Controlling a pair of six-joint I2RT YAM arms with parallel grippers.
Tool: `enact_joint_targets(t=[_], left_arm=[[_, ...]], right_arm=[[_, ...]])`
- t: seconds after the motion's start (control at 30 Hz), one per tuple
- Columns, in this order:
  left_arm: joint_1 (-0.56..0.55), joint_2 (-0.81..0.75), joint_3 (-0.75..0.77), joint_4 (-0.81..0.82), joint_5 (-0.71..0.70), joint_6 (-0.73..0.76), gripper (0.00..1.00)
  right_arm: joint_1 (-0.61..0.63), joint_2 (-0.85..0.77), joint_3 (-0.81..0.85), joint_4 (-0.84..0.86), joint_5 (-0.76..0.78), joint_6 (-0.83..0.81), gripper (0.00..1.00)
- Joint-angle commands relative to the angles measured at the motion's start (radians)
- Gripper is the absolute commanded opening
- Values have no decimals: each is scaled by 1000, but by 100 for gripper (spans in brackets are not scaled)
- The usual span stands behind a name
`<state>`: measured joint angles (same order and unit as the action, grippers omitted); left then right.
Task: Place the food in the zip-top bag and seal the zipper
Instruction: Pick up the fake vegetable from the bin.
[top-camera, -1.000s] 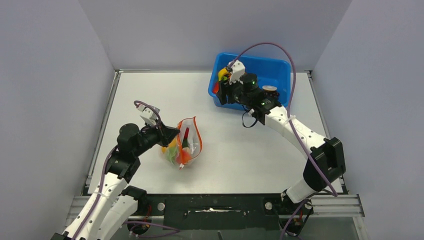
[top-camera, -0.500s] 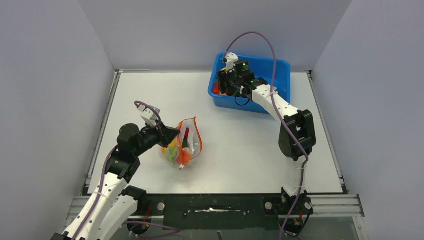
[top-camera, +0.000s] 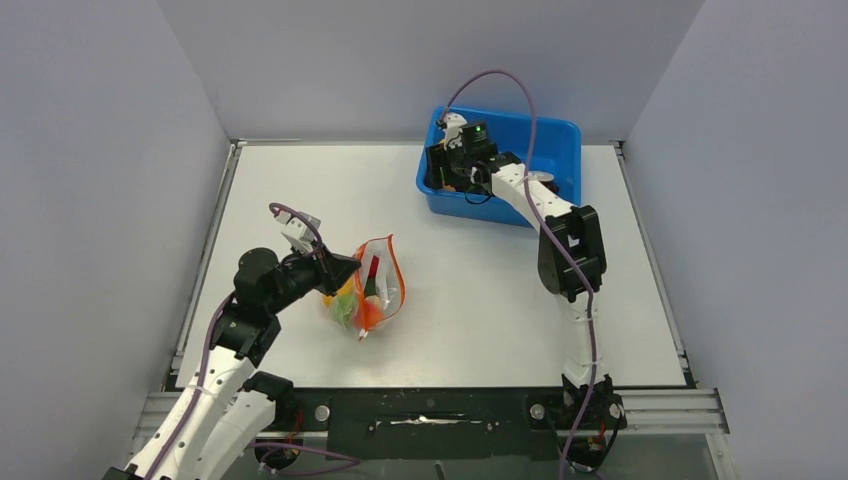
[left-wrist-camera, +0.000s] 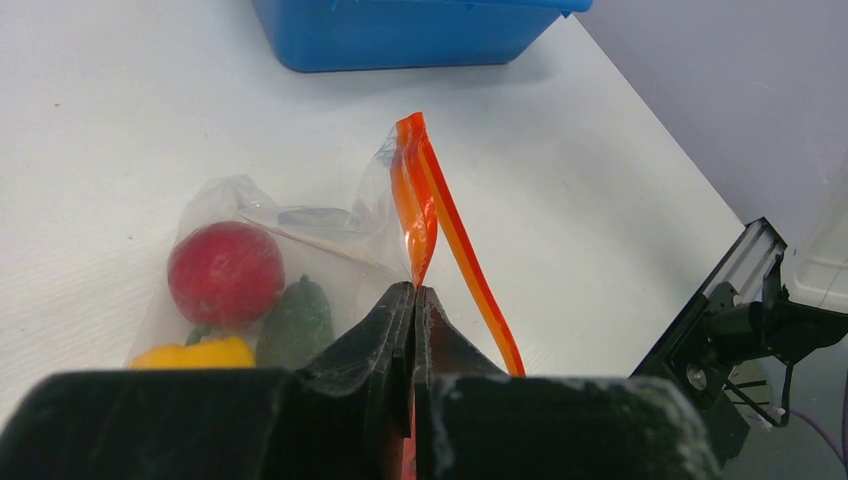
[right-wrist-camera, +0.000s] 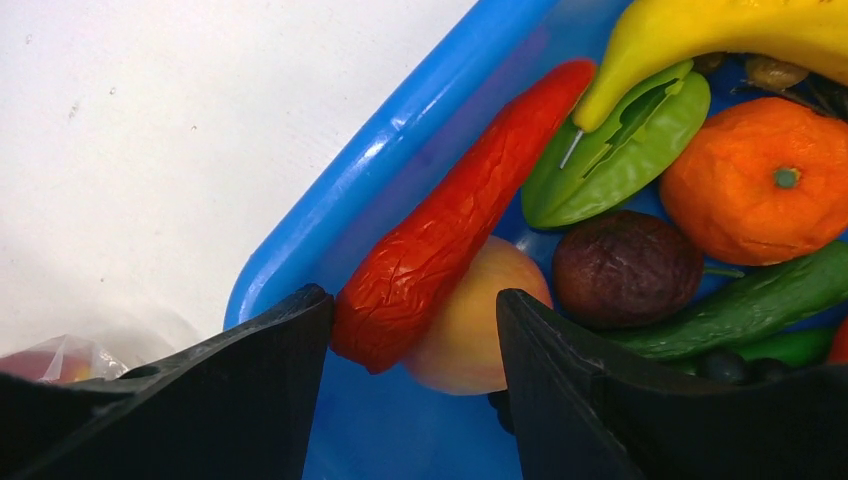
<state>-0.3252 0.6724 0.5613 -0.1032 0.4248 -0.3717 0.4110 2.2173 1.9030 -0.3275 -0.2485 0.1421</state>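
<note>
Both wrist views richer than overhead, left gripper clenched on zipper, zip-top bag with food well away from blue bin, right gripper spread astride red chili inside bin, chili unreadable overhead.

blue bin on white table

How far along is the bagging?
Done: apple, pepper and a dark green piece sit in the bag. In hand: left gripper is shut on the zipper, holding the mouth up; right gripper is open over a red chili in the bin. Left: the bin's other food, then sealing the open zipper.
</note>
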Motion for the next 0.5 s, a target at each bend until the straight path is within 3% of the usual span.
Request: enact_joint_targets(t=[0.0, 0.23, 0.47], left_arm=[[6, -22, 11, 69, 10, 17, 0], [6, -23, 11, 73, 8, 17, 0], [6, -33, 6, 73, -2, 17, 0]], right_arm=[[-6, 6, 62, -21, -37, 24, 61], [-9, 57, 108, -72, -8, 44, 59], [-13, 74, 140, -50, 3, 63, 44]])
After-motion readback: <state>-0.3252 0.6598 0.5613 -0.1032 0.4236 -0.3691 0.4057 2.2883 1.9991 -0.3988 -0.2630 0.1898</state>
